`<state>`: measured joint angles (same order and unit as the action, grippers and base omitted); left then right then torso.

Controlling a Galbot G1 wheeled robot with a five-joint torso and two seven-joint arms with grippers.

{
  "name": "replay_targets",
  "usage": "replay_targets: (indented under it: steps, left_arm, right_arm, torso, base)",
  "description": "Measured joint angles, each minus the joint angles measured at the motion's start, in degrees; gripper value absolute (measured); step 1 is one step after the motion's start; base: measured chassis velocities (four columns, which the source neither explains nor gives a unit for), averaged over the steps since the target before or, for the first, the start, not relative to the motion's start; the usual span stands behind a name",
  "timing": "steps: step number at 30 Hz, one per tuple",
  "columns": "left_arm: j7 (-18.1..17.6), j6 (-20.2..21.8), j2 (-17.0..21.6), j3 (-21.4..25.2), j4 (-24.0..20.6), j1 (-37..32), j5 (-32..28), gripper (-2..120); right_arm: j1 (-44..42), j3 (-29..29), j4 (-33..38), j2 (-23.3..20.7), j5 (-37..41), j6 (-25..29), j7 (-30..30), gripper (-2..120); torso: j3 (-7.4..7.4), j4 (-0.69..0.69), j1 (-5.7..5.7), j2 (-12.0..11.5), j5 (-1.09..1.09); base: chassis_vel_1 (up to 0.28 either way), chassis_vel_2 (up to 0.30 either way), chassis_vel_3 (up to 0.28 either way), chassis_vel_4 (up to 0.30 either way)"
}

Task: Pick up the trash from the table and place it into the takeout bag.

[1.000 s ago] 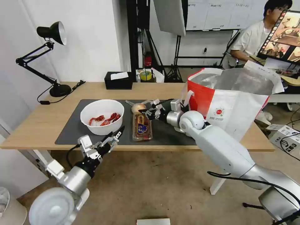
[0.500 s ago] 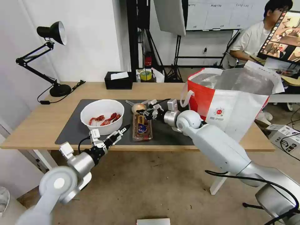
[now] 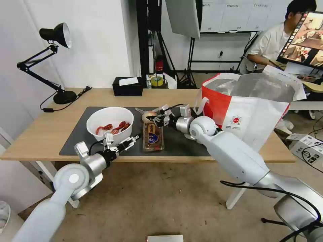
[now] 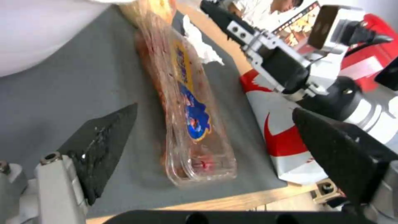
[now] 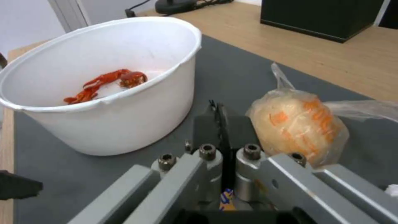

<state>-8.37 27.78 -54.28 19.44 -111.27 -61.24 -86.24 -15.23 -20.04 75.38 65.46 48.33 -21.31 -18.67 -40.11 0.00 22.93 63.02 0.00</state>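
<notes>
Nothing is seen bagged: bowl (image 3: 110, 125), clear tray (image 3: 153, 136) and bagged ball (image 5: 299, 125) remain tabled. Left gripper (image 4: 215, 146) is spread wide; right gripper (image 5: 219, 124) is pressed closed, empty.

The head camera is looking forward and down from above the table (image 3: 43, 134), taking in the whole mat (image 3: 77, 134), the bag (image 3: 249, 111) and both arms. The left wrist camera is sitting low and close over the mat (image 4: 62, 93), looking along the plastic tray (image 4: 186, 105) toward the bag (image 4: 278, 137). The right wrist camera is facing the opposite way, close on the bowl (image 5: 104, 102) and the bagged ball (image 5: 298, 127). Both wrist views are sharing the mat (image 5: 232, 71).
</notes>
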Motion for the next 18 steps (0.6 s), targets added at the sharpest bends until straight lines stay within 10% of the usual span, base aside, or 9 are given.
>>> replay_targets:
  steps: [18]
  left_arm:
    - [-3.8,0.2,-0.5,-6.6,4.6,6.7,0.0,100]
  right_arm:
    - [-0.4,0.2,0.3,-0.6,0.2,0.0,0.1,0]
  torso:
    - [0.0,-0.01,-0.01,0.0,0.0]
  base:
    - [0.0,0.0,0.0,0.0]
